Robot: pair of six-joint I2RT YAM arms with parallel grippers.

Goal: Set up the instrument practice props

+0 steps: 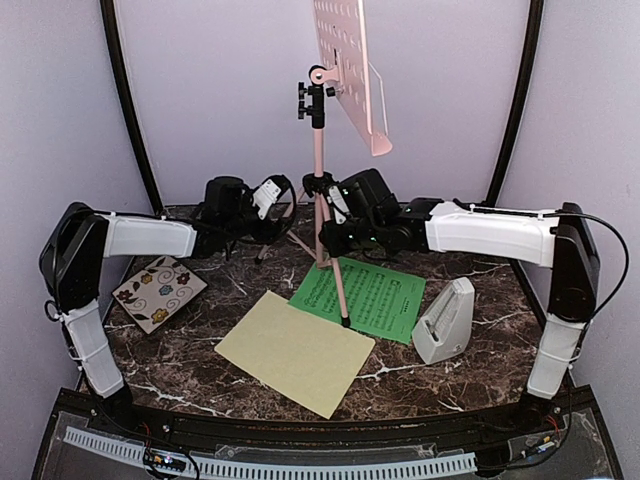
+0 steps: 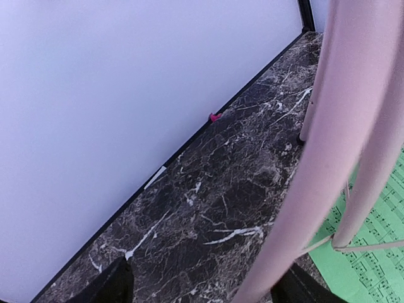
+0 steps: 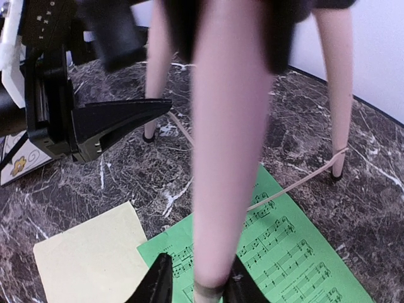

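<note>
Stand (image 1: 320, 150) upright at centre back, pole vertical btwn both grippers. L gripper (image 2: 202, 284) wide, a leg inside. R gripper (image 3: 199, 284) narrow round a leg, slight gap. Green sheet (image 1: 365, 295) flat just below R gripper, so R arm's nearer.

Reaching inward from both sides with the left arm (image 1: 150, 236) and the right arm (image 1: 490, 232), upper links upright, forearms roughly level, wrists nearly meeting at the middle. At the left gripper (image 2: 205, 287), spread wide between the fingers (image 2: 113, 284). At the right gripper (image 3: 201, 281), parted only narrowly, no telling whether clamped or loose.
</note>
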